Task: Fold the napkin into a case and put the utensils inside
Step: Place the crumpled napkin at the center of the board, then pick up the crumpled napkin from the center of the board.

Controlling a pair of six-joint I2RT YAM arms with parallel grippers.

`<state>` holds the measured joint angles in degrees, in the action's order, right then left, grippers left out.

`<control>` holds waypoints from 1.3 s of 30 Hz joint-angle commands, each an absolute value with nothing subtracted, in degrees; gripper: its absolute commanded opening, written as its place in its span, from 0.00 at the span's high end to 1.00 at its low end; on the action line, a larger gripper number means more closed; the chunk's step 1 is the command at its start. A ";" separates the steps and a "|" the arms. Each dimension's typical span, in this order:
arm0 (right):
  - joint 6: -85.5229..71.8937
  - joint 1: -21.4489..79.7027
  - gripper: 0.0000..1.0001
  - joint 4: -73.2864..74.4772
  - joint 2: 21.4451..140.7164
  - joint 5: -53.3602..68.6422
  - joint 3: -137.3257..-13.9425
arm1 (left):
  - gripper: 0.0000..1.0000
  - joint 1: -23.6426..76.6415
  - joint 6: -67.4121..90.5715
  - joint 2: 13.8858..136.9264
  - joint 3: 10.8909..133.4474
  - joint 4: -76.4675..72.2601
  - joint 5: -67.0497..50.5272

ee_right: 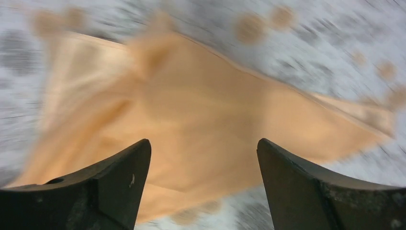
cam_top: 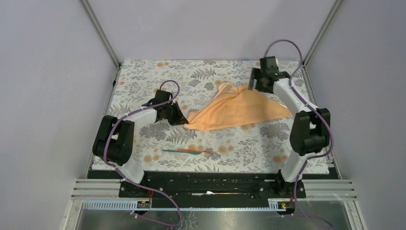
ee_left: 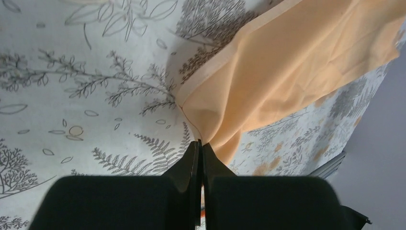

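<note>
The peach-orange napkin (cam_top: 237,110) lies rumpled and roughly triangular on the middle of the tablecloth. My left gripper (cam_top: 183,120) is shut on its near-left corner; the left wrist view shows the napkin (ee_left: 297,62) bunching into the closed tips of the left gripper (ee_left: 201,143). My right gripper (cam_top: 253,84) hovers open over the napkin's far edge. In the blurred right wrist view the napkin (ee_right: 191,110) spreads below the right gripper (ee_right: 203,143), nothing between its fingers. The utensils lie together near the front: a teal-green one (cam_top: 173,150) and an orange-red one (cam_top: 200,151). No folded case shows.
A grey floral-print tablecloth (cam_top: 143,86) covers the table. Metal frame posts (cam_top: 103,33) and lilac walls close in the left, right and back. A black rail (cam_top: 210,184) with the arm bases runs along the near edge.
</note>
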<state>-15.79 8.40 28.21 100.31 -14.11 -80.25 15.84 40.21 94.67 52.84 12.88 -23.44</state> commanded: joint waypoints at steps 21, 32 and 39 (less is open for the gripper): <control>-13.90 17.23 0.33 37.23 126.76 -16.04 -107.58 | 0.07 15.29 37.05 93.21 61.58 19.17 -19.58; -16.11 17.23 1.00 31.02 107.97 -13.21 -88.38 | 0.07 15.84 36.35 95.71 64.49 21.79 -16.27; -23.96 17.20 0.95 22.96 84.59 -5.74 -55.33 | 0.05 17.49 34.76 92.07 59.88 22.14 -12.01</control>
